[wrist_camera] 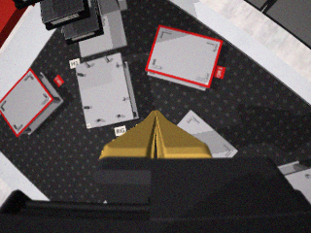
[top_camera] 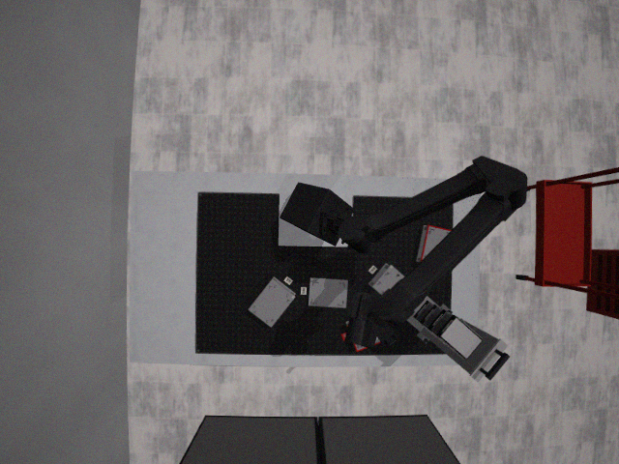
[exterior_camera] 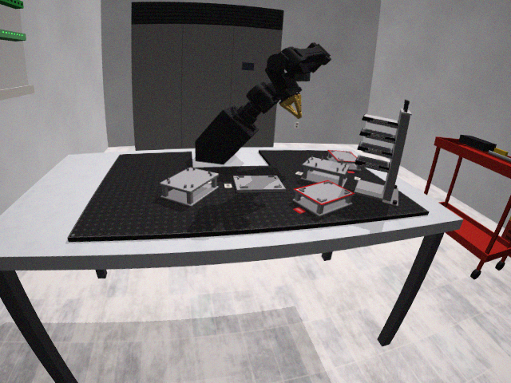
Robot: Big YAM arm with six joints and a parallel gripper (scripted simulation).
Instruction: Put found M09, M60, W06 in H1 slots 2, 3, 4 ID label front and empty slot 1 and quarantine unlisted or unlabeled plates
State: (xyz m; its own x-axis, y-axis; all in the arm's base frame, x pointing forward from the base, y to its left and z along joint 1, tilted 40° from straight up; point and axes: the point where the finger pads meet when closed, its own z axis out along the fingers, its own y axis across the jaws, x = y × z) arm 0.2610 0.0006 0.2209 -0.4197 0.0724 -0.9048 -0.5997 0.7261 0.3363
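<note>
The plate hotel H1 (exterior_camera: pixel 382 152) stands at the right end of the deck, and dark plates show on its shelves (exterior_camera: pixel 374 140). Their labels are too small to read. The hotel also shows in the top view (top_camera: pixel 457 339) and at the top left of the wrist view (wrist_camera: pixel 73 19). My gripper (exterior_camera: pixel 293 108) is shut and empty, high above the deck and pointing down. In the wrist view its yellow fingers (wrist_camera: pixel 155 118) hang over the black mat between the RG nest (wrist_camera: pixel 104 89) and a flat grey nest (wrist_camera: pixel 206 138). Two red-edged quarantine nests (wrist_camera: pixel 185 55) (wrist_camera: pixel 24 102) are empty.
A raised grey nest (exterior_camera: pixel 189 183) stands left of the flat nest (exterior_camera: pixel 259 182). The quarantine nests (exterior_camera: pixel 323 192) (exterior_camera: pixel 342 155) flank the RG nest (exterior_camera: pixel 323 167) near the hotel. The arm base (exterior_camera: pixel 223 138) sits at the back. A red cart (exterior_camera: pixel 474 193) stands right of the table.
</note>
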